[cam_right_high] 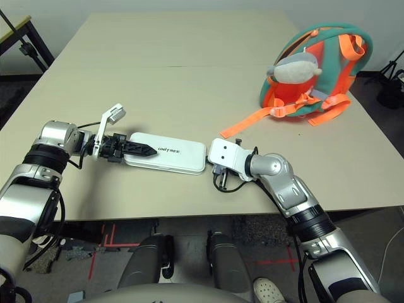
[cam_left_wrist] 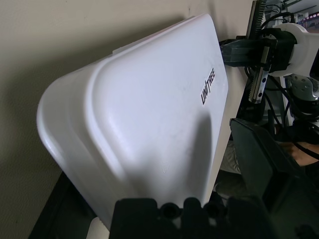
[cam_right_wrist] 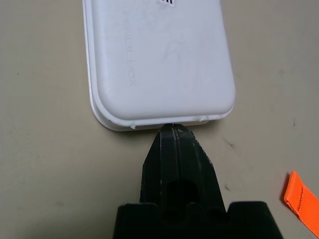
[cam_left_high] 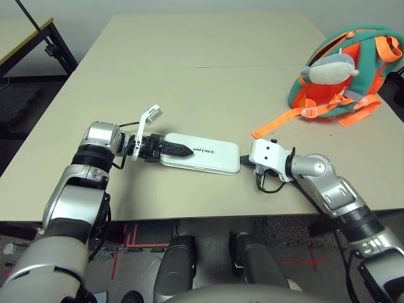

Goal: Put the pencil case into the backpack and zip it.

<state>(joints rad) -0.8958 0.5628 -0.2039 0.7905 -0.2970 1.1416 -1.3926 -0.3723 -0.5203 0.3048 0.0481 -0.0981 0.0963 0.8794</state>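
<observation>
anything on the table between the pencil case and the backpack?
Only a loose orange strap trailing from the backpack toward the pencil case. The rest of that stretch is bare table, as both eye views show.

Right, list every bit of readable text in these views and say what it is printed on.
"UNITREE": small black lettering on the lid of the white pencil case, readable in the head and left wrist views.
Embossed lettering on the same lid, near the right gripper: too faint to read with certainty.
Backpack and its plush fish toy: no readable text.
</observation>
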